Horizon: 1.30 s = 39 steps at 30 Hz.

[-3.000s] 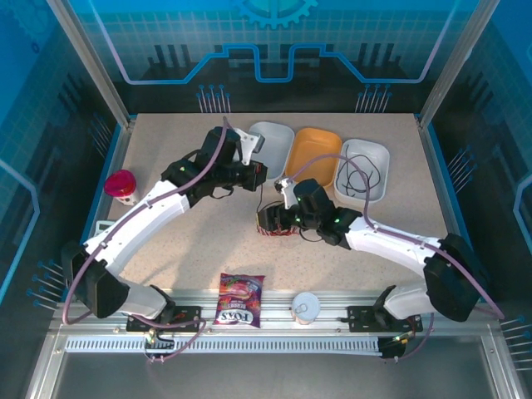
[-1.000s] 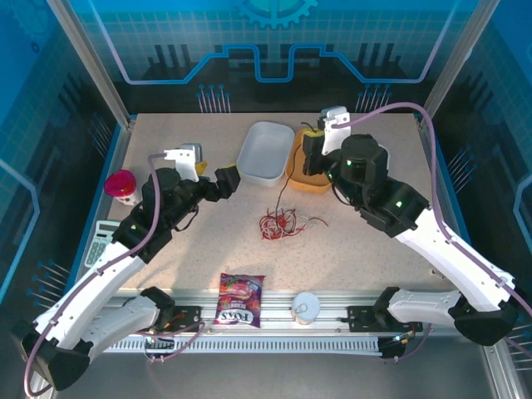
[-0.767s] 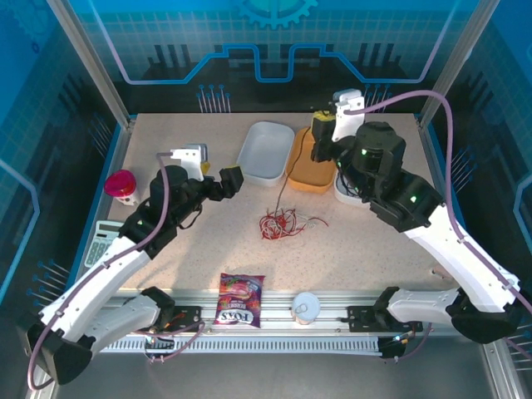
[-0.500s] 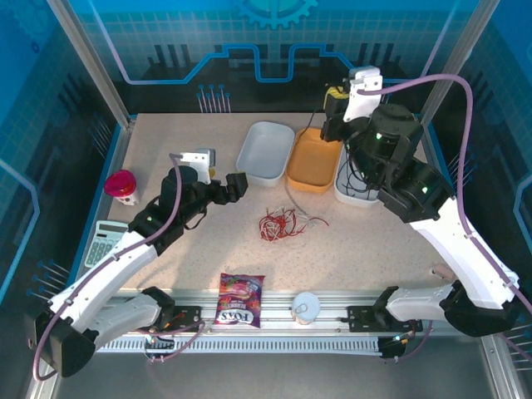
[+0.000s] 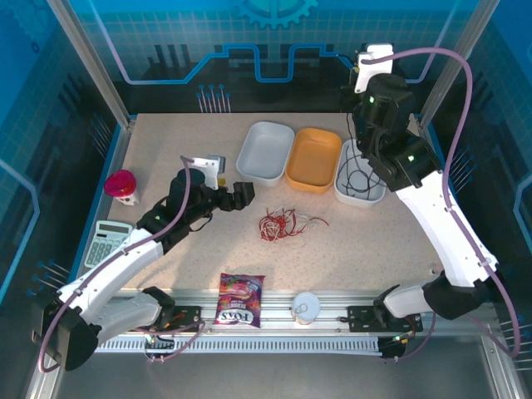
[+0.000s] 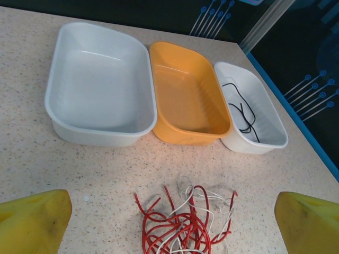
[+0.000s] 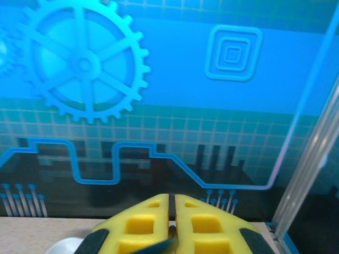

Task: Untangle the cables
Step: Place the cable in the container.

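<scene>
A tangle of red and whitish cables (image 5: 279,224) lies mid-table, seen close up in the left wrist view (image 6: 185,225). My left gripper (image 5: 242,194) hovers just left of it, open, its yellow fingertips (image 6: 33,222) wide apart with nothing between them. My right gripper (image 5: 359,73) is raised high at the back right, above the right white tray (image 5: 378,150). Its yellow pads (image 7: 143,222) are shut on a thin black cable (image 7: 170,242). More black cable (image 6: 243,114) lies coiled in that tray (image 6: 275,142).
A white tray (image 5: 264,176) and an orange tray (image 5: 312,184) sit left of the cable tray. A red cup (image 5: 121,184) and a calculator (image 5: 108,241) are at the left edge. A snack bag (image 5: 239,299) and a white cup (image 5: 306,307) lie at the front rail.
The right gripper left the tangle and rose to the back right with a black strand. The left gripper pulled back left, then came toward the red tangle.
</scene>
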Each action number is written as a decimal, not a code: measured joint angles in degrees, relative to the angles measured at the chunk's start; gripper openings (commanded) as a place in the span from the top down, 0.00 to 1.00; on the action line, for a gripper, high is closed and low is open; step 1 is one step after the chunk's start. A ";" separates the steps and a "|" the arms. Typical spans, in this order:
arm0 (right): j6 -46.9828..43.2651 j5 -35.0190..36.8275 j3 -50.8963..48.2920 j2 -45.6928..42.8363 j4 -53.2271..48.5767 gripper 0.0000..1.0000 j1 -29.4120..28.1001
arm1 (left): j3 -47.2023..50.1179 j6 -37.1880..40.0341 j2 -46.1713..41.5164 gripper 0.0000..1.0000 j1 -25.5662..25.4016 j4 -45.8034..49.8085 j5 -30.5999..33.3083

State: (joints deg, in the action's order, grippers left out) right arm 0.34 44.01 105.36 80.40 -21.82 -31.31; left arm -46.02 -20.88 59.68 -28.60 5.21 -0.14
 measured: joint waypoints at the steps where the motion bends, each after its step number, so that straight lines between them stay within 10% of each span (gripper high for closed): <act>1: 0.02 0.17 0.09 0.70 0.00 1.00 1.25 | 0.26 -0.02 0.00 0.01 0.00 -0.22 -0.42; 39: -7.04 3.69 -2.78 17.97 9.46 1.00 10.80 | 2.58 -1.73 3.02 0.01 0.00 -1.68 -3.39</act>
State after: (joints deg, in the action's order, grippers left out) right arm -6.70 47.70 102.59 98.37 -12.36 -20.51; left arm -43.44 -22.61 62.70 -28.60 3.53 -3.53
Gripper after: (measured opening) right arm 0.058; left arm 0.991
